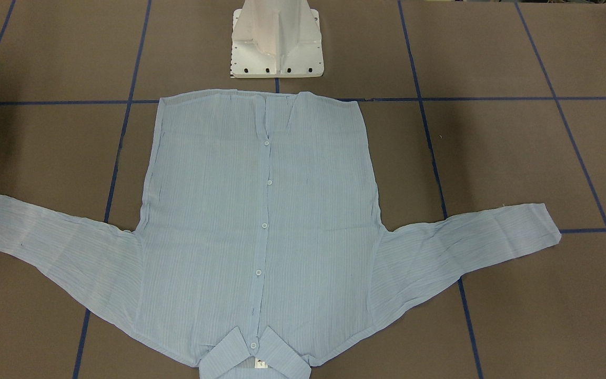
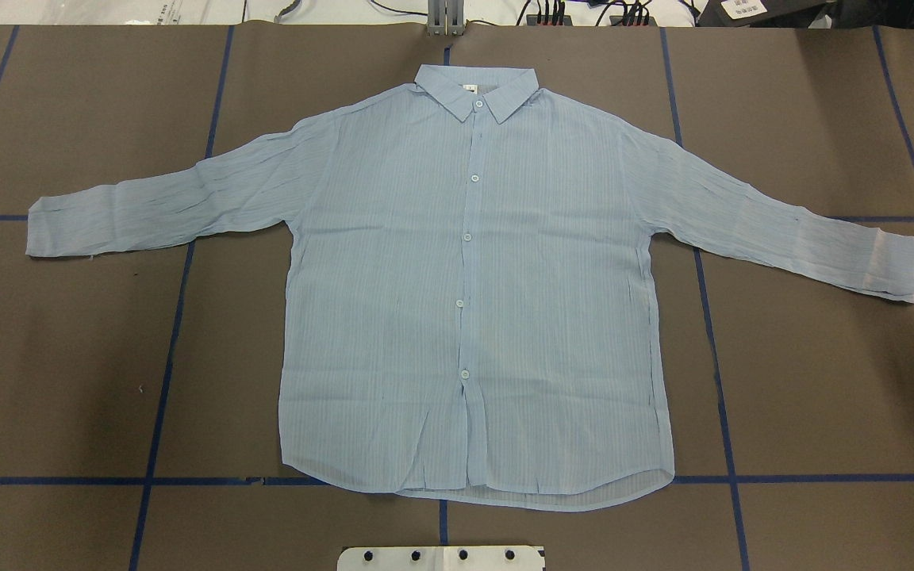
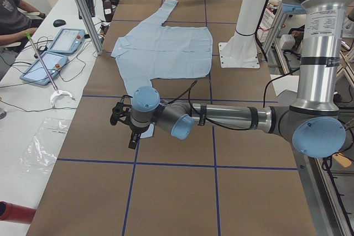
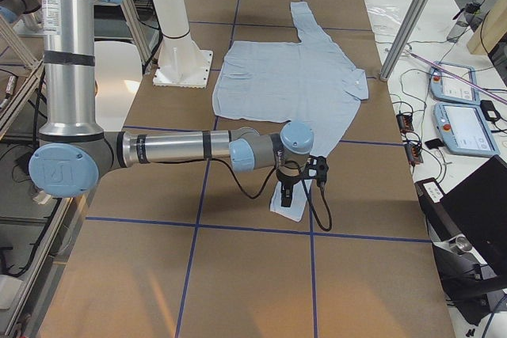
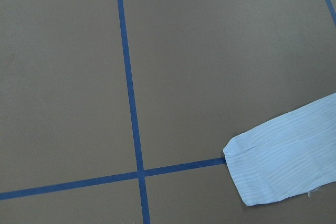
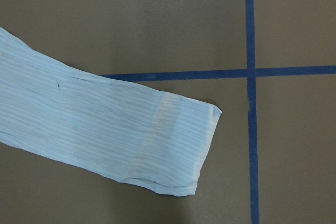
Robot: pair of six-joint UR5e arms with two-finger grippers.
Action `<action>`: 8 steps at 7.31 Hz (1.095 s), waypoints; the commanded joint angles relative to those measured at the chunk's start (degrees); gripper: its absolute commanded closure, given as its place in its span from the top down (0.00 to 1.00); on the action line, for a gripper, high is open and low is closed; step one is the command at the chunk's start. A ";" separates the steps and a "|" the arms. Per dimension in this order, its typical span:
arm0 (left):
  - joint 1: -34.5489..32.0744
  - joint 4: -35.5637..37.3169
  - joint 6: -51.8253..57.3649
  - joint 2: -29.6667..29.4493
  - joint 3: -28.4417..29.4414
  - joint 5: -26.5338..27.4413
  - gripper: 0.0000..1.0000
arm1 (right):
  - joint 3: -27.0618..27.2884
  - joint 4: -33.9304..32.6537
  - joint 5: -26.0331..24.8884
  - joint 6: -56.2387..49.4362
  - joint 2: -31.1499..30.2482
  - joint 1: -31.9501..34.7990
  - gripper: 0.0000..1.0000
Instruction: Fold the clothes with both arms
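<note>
Light-blue striped shirt (image 2: 473, 301) lies spread flat and face up on the brown paper-covered table (image 2: 68, 357), buttoned down the front. Its long axis runs straight away from the robot: the hem sits near the white pedestal base (image 2: 441, 557) and the collar (image 2: 477, 87) points to the far edge. Both sleeves stretch out to the sides, each slanting slightly back toward the robot's side of the table. The left sleeve (image 2: 163, 202) ends near a crossing of blue tape lines (image 5: 137, 171), its cuff (image 5: 283, 166) lying flat. The right sleeve (image 2: 782, 230) ends with its cuff (image 6: 178, 145) just beside another tape crossing.

Seen from the table's ends, the left gripper (image 3: 128, 131) hangs above the left cuff on an arm reaching out low over the table, and the right gripper (image 4: 295, 184) hangs above the right cuff in the same way. Neither wrist view shows any fingers, but both grippers' jaws are apart. At the far side, a person (image 3: 11, 15) sits at a white bench.
</note>
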 commanded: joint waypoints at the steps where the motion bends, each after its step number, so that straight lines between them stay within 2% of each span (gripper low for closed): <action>1: 0.32 0.05 -0.09 0.30 -1.20 -0.72 1.00 | 0.27 0.00 0.12 -0.17 0.42 0.00 1.00; 6: 0.50 -0.21 -0.70 2.93 -2.79 -0.20 1.00 | -2.35 1.48 -1.99 -0.09 0.76 -0.52 1.00; 8: 0.50 -0.30 -0.53 3.11 -2.52 -0.12 1.00 | -9.18 6.04 -2.43 0.18 4.80 -0.88 1.00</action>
